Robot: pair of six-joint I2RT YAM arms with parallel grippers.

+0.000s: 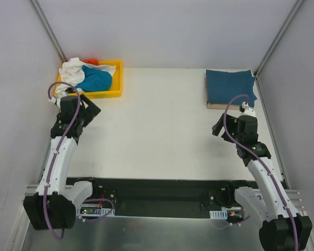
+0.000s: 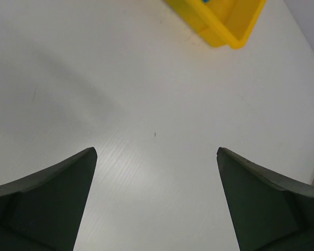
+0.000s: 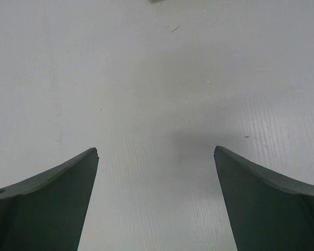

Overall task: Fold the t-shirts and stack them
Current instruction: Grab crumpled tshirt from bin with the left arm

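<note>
left pincer (image 2: pixel 157 157) spread beside the yellow tray (image 1: pixel 118 78), so i can fetch crumpled t-shirts (image 1: pixel 97 79); right pincer (image 3: pixel 156 154) spread, well apart from it.

No legible text, labels, brands or numbers in any of the three views. The white t-shirt (image 1: pixel 72 69) bunched in the yellow tray (image 1: pixel 118 78) is too small in the overhead view to tell whether it carries print. The small electronics board (image 1: pixel 97 210) by the left arm's base is too small to read as well.
</note>
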